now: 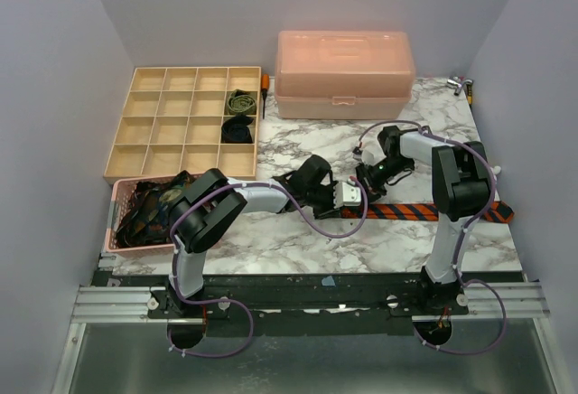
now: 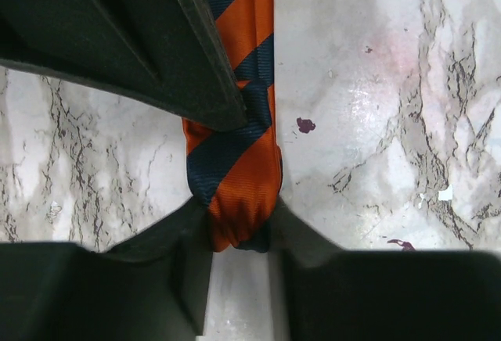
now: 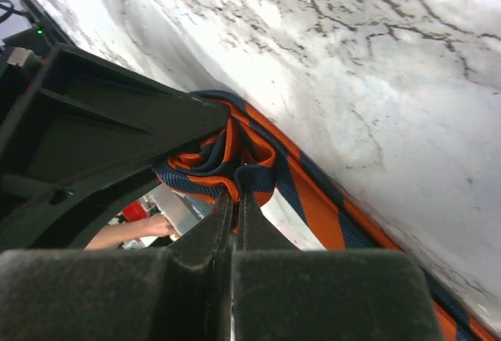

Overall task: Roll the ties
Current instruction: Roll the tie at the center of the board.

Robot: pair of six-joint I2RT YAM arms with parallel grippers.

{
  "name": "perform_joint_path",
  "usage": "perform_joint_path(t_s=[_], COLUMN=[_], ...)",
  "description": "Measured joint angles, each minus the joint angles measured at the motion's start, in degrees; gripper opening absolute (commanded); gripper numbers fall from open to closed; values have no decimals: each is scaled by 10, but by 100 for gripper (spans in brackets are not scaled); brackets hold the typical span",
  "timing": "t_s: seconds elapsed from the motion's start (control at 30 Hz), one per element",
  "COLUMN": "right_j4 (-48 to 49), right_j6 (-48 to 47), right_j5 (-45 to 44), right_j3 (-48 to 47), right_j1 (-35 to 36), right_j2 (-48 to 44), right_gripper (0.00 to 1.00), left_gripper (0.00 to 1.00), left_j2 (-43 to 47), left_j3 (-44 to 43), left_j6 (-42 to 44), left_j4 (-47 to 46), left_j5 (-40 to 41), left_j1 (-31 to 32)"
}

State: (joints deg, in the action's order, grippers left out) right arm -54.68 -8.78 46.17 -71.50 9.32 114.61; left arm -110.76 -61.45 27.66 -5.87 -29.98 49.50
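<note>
Grey walls close in a marble table (image 1: 298, 231). At its left, a pink basket (image 1: 116, 242) holds dark ties (image 1: 149, 206); the wooden divider tray (image 1: 149, 105) behind already keeps two rolled ones. Mid-table, the left gripper (image 2: 239, 224) squeezes the end of the orange-and-navy striped tie (image 2: 243, 161) across its width. The right gripper (image 3: 237, 200), jaws nearly together, nips the first soft folds. The rest trails flat toward the right edge. The fabric looks light, limp and slick, so the roll would likely loosen unless pinched at its core.
</note>
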Motion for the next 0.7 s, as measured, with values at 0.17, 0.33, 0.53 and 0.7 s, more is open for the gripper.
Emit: perform_joint_path(t_s=[0.17, 0.33, 0.53, 0.7], right_j4=[16, 24, 22, 10], right_j6=[0, 10, 22, 28], right_j5=[-47, -74, -86, -87], right_j3=[15, 23, 18, 6], right_j1=[1, 6, 11, 12], right_j2=[0, 2, 3, 15], right_gripper=[0, 0, 0, 0], left_gripper=[60, 70, 70, 62], left_j2=[4, 37, 60, 35], left_j3=[12, 74, 147, 170], left_j6=[-20, -54, -95, -136], left_j4=[-18, -64, -160, -264], left_j5=[1, -9, -26, -37], left_j1=[-6, -27, -37, -37])
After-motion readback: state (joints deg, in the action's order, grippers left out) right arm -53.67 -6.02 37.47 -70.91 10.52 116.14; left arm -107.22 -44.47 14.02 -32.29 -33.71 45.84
